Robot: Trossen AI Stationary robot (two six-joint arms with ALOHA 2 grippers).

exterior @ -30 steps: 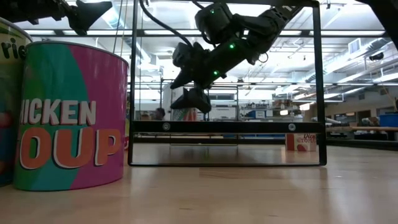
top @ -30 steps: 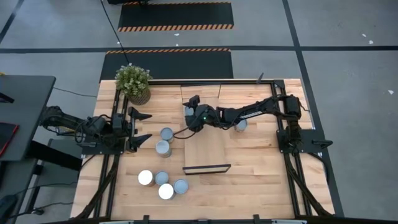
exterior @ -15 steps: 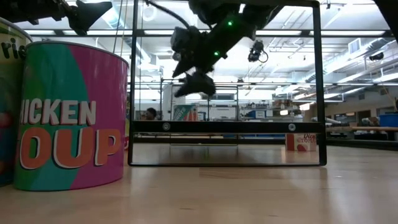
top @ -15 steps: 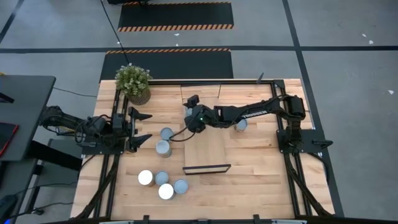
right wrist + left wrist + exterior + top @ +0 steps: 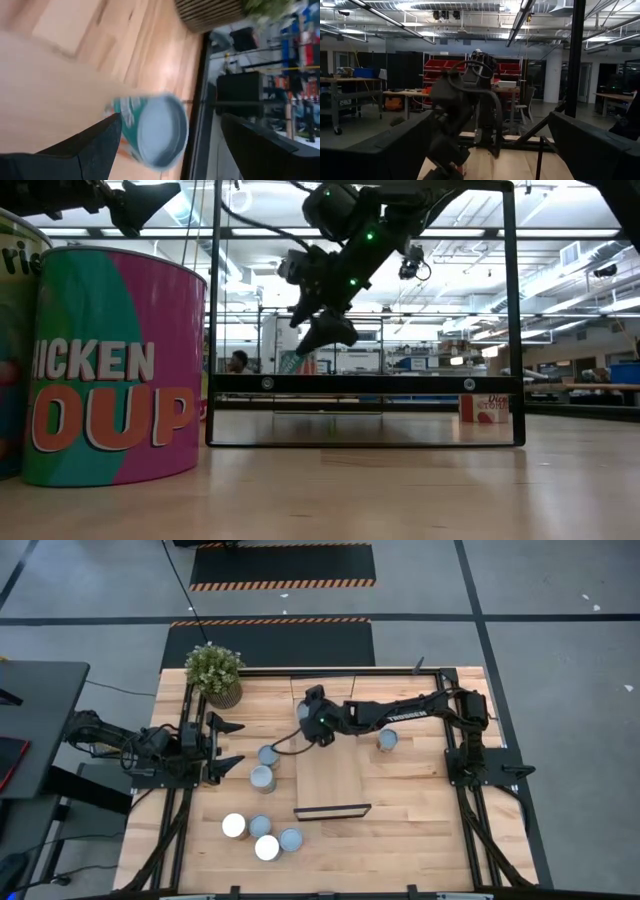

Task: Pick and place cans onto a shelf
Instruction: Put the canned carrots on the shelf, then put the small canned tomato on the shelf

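**Right gripper hovering over the shelf's far end**

My right gripper [image 5: 308, 712] is hanging parted and holding nothing above the pale wooden shelf [image 5: 335, 780]. Round, silver-topped cans [image 5: 263, 777] are standing at its 8 o'clock. My left gripper [image 5: 232, 745] is waiting released at 9 o'clock.

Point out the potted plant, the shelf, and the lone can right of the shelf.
potted plant [image 5: 214, 667], high view, on its green leaves.
shelf [image 5: 331, 778], high view, on the bare middle of its light-wood board.
lone can [image 5: 387, 740], high view, on its round silvery top.
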